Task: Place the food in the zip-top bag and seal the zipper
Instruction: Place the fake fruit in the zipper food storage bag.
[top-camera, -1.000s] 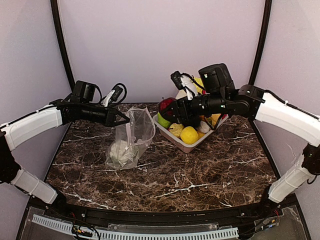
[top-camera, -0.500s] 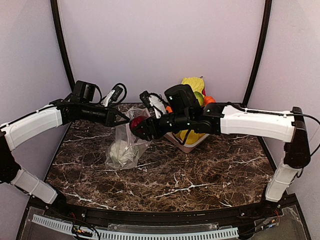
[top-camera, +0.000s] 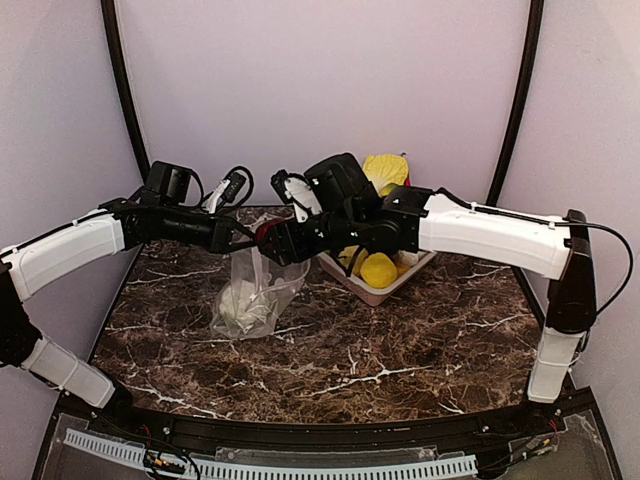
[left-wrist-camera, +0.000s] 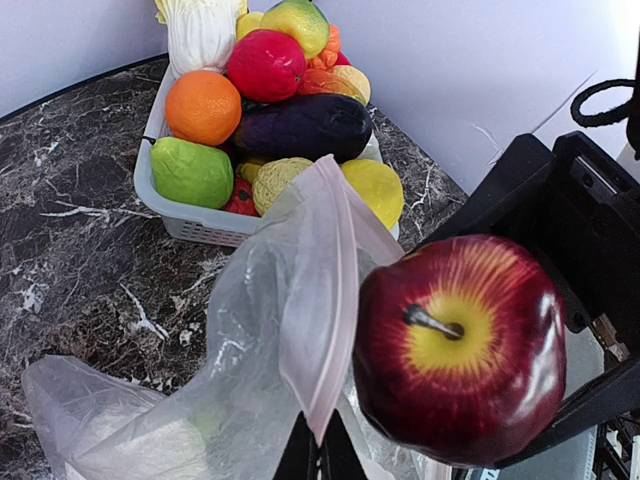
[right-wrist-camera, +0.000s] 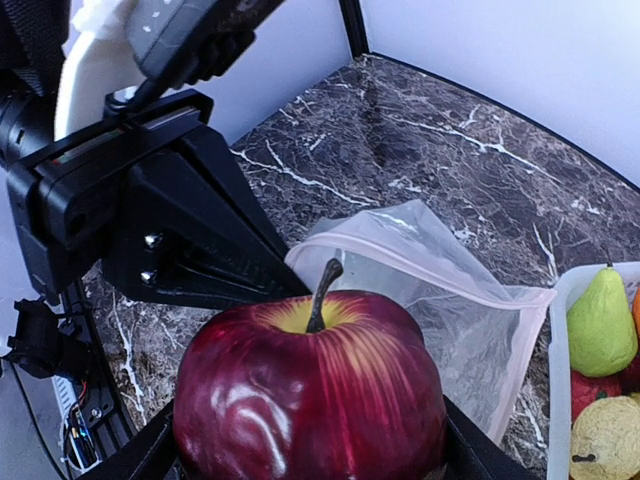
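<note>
Noted left end effector (top-camera: 244, 238) pinched shut on the zipper (left-wrist-camera: 322, 300), holding the mouth of the zip-top bag (top-camera: 262, 285) up off the surface (top-camera: 400, 350). The right end effector (top-camera: 271, 238) was spread wide, gripping a red apple (left-wrist-camera: 458, 345) just beside the bag mouth. A cauliflower (top-camera: 238, 302) lay in the bag's bottom. A lemon (top-camera: 379, 270) sat in the tray (top-camera: 372, 294).

The bag (top-camera: 262, 285) lies on the table (top-camera: 400, 350), a cauliflower (top-camera: 238, 300) inside, an apple (top-camera: 268, 232) above its mouth, the tray (top-camera: 375, 295) to its right.
</note>
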